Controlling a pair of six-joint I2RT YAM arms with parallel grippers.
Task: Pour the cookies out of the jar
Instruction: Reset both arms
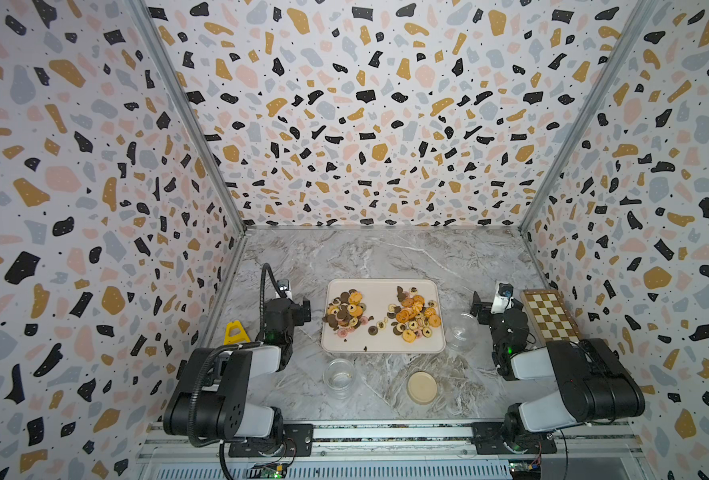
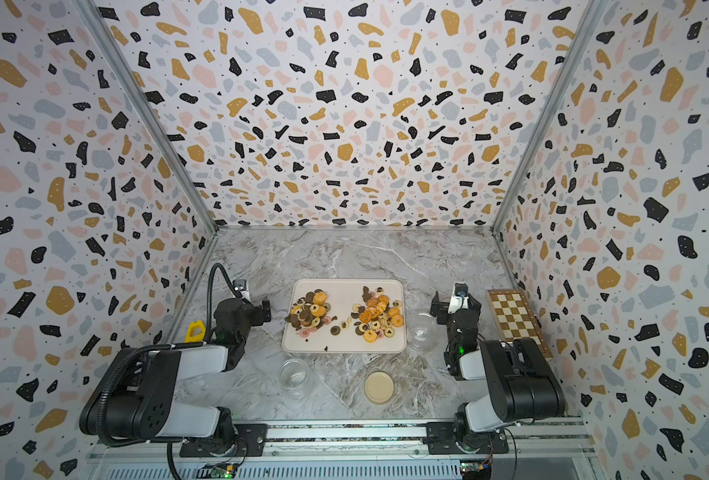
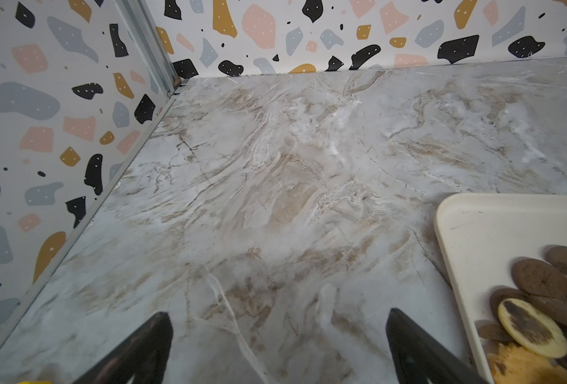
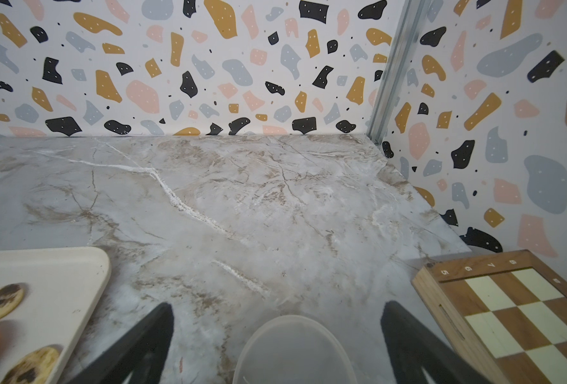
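On the worktop (image 1: 386, 253), on a cream tray (image 1: 379, 293), the cookies (image 1: 415, 316) lie in two heaps, at three o'clock of the left end effector (image 1: 302, 309) and nine o'clock of the right end effector (image 1: 480, 308). Both end effectors gape wide, holding nothing.

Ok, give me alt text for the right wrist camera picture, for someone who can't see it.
The right tool, open, hangs over a marble table, and a clear empty container shows between its spread fingers. A cream tray with a few cookies lies to one side, a wooden chessboard to the other, with speckled walls behind.
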